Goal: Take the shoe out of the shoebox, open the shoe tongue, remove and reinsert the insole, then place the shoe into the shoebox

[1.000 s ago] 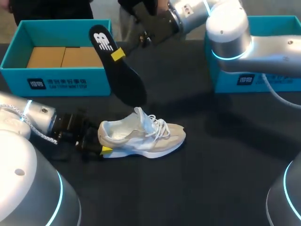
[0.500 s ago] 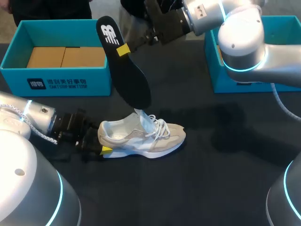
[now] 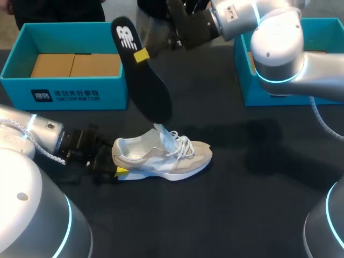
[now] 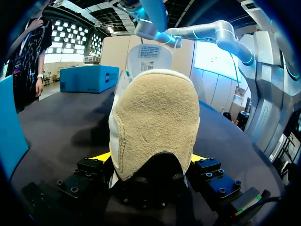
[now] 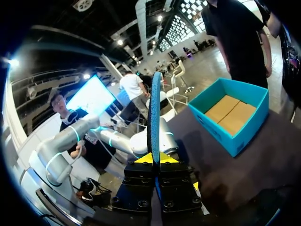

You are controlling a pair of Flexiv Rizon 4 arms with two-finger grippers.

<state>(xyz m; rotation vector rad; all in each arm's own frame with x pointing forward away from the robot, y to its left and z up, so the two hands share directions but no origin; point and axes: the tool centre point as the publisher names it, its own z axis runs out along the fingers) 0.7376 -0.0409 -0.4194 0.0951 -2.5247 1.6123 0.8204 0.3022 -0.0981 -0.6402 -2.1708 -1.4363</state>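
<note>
The beige-and-white sneaker (image 3: 164,156) stands upright on the black table (image 3: 242,204) at the centre of the head view, toe pointing right, tongue (image 3: 159,131) raised. The left gripper (image 3: 114,163) is clamped on its heel from both sides. In the upper middle, the right gripper (image 3: 142,54) pinches the black insole (image 3: 148,91), which hangs in the air with its lower end near the tongue. The teal shoebox (image 3: 70,98) sits at upper left, and a second teal box (image 3: 258,94) at upper right.

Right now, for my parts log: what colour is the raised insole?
The insole is black with a white logo near its heel, clearest in the head view.
</note>
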